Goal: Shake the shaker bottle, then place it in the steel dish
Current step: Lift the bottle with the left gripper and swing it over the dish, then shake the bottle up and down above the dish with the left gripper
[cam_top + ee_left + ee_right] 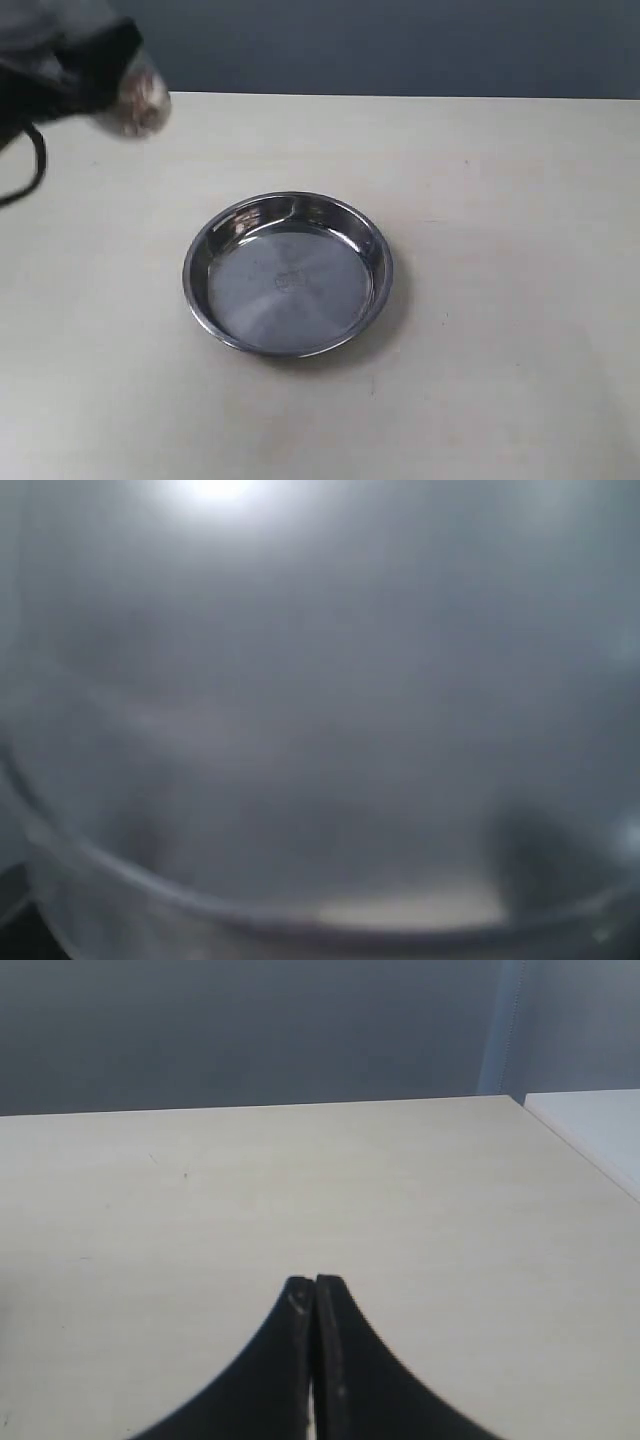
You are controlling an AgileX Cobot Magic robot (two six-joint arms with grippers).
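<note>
1 shaker bottle (140,100) sits at the upper left of the exterior frame, raised off the table (500,300) and badly blurred, with brown granules showing through its clear wall. The left gripper (95,70), a dark smear around its upper part, seems clamped on it. 1 black cable (38,165) loops below. The left wrist view is filled by 1 foggy curved surface, likely the bottle (320,780). 1 steel dish (190,270) lies at frame centre, empty, well apart from the bottle. The right gripper (315,1290) has its 2 fingers pressed together, holding nothing.
</note>
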